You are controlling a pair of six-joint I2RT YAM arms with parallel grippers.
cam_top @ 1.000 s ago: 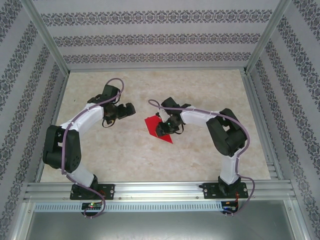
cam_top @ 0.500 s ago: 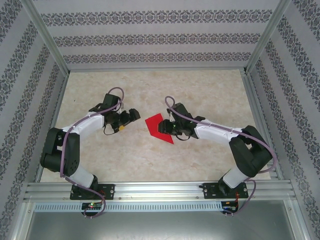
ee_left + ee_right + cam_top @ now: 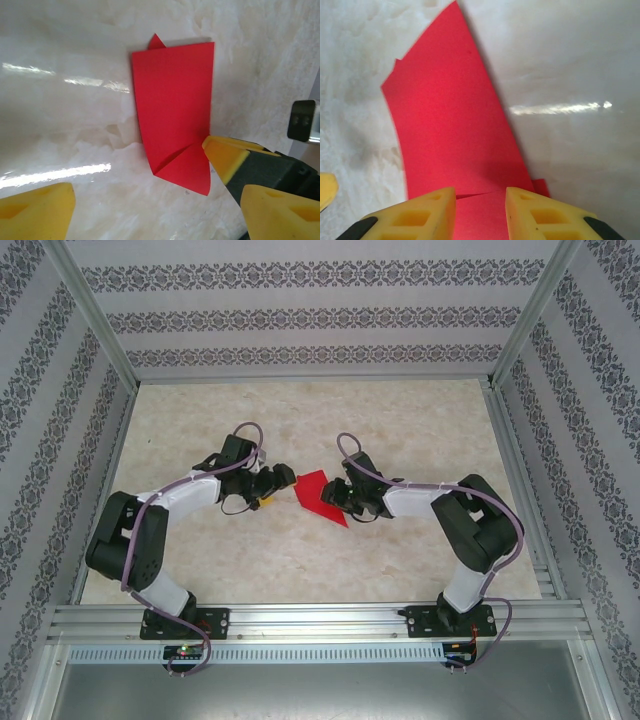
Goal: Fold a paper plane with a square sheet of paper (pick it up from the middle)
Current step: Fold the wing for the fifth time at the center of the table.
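marbled table (image 3: 420, 420), one red sheet (image 3: 313, 492), left hand (image 3: 284, 480), right hand (image 3: 332, 498)

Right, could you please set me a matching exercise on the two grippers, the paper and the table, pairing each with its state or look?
Things:
1. left gripper
2. right gripper
3. sheet of paper
4. table

States:
A. pale, marbled, glossy
B. red, with a folded corner
C. jaws wide apart, facing the paper
D. jaws narrowly apart, at the paper's folded end

Pairs: 1-C, 2-D, 3-B, 4-A
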